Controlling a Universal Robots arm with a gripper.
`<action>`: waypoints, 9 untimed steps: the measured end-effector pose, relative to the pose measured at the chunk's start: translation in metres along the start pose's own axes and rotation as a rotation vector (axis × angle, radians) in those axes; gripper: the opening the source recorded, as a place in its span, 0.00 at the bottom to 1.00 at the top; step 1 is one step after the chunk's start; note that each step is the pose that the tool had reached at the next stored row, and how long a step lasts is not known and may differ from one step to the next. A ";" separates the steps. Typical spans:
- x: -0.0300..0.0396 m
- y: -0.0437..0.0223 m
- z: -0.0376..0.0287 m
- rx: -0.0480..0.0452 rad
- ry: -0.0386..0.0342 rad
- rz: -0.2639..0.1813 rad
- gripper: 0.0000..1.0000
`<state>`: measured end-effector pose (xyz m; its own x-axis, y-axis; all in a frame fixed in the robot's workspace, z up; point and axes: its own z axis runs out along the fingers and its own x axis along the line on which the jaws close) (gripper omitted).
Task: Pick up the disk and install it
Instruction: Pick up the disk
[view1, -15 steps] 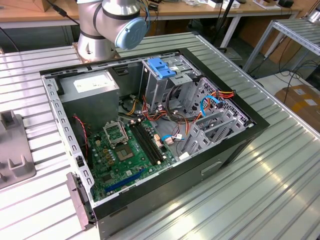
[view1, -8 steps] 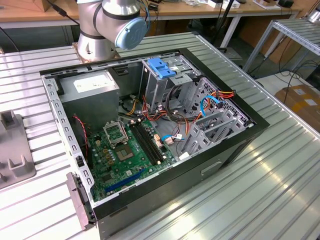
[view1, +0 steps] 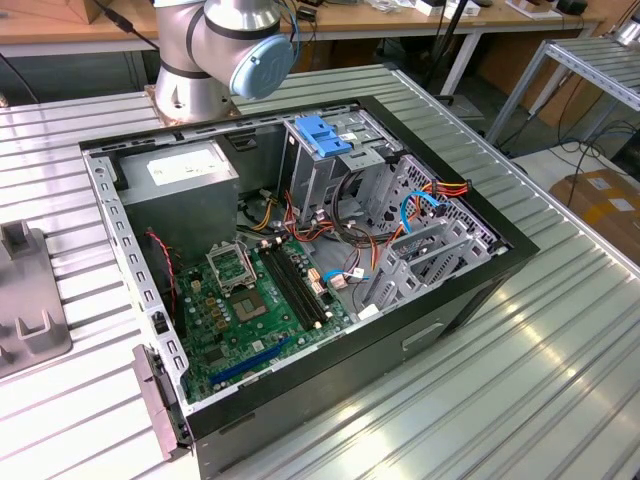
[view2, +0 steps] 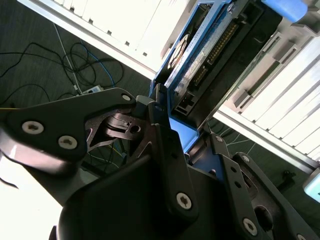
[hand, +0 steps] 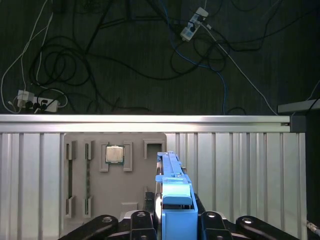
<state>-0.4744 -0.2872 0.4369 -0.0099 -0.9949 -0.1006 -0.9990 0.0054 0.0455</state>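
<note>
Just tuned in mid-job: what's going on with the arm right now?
The arm's pincer is shut on the disk, gripping one end of its blue carrier and holding it off the ribbed metal table. In the first wrist view the disk hangs edge-on above a grey parts tray that holds a processor chip. In the exterior view the open computer case lies on the table, so the disk is picked up but not yet installed.

It was a robotics lab: an opened computer case (view1: 300, 260) on a ribbed aluminium surface (view1: 480, 400), wooden workbenches (view1: 400, 22) at twelve o'clock, power strips (hand: 35, 101) on the dark floor (hand: 280, 30).
</note>
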 end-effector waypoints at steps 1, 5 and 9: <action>0.0000 0.0000 -0.0002 0.0000 0.0000 0.000 0.37; -0.0001 0.0001 -0.0012 0.0000 0.0000 0.000 0.37; -0.0002 0.0001 -0.0022 0.0001 0.0000 0.000 0.37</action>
<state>-0.4744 -0.2872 0.4391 -0.0099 -0.9949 -0.1007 -0.9990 0.0053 0.0454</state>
